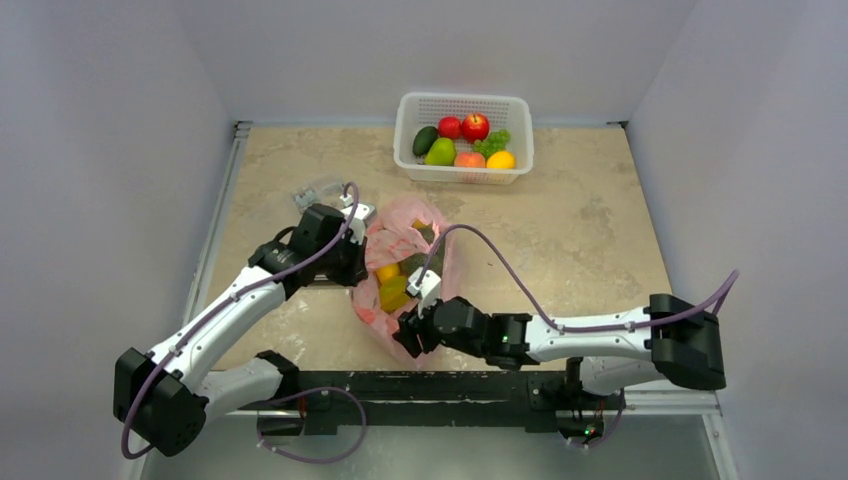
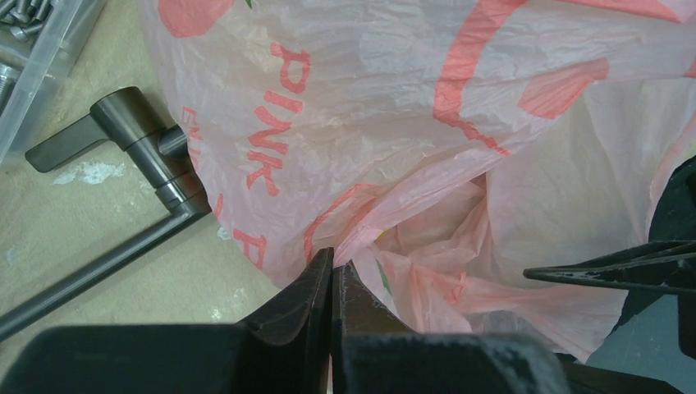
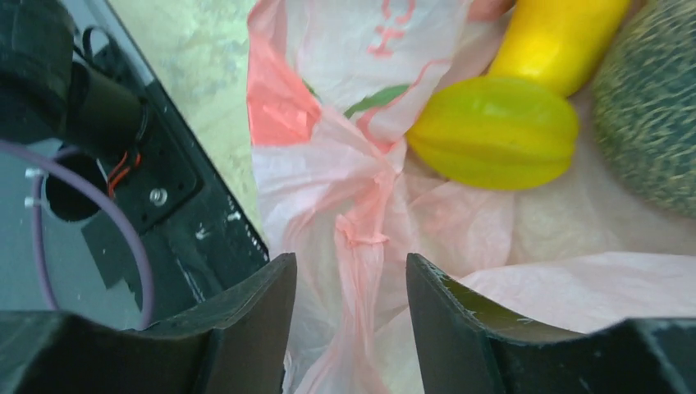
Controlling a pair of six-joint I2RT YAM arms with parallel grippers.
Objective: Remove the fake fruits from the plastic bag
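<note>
Beige tabletop (image 1: 580,230); plastic bag (image 3: 361,222) fold between right fingers (image 3: 246,320), fruits (image 3: 492,131) beyond.

From above, the bag (image 1: 405,235) covers most of the fruits (image 1: 390,283); only some yellow, orange and dark green shows at its mouth, and the right gripper (image 1: 403,337) hides its near end. In the right wrist view the melon (image 3: 657,107) is cut by the right edge and the yellow fruit (image 3: 558,41) by the top edge. The left gripper (image 2: 332,267) is closed at a fold, but I cannot tell if film is caught.
</note>
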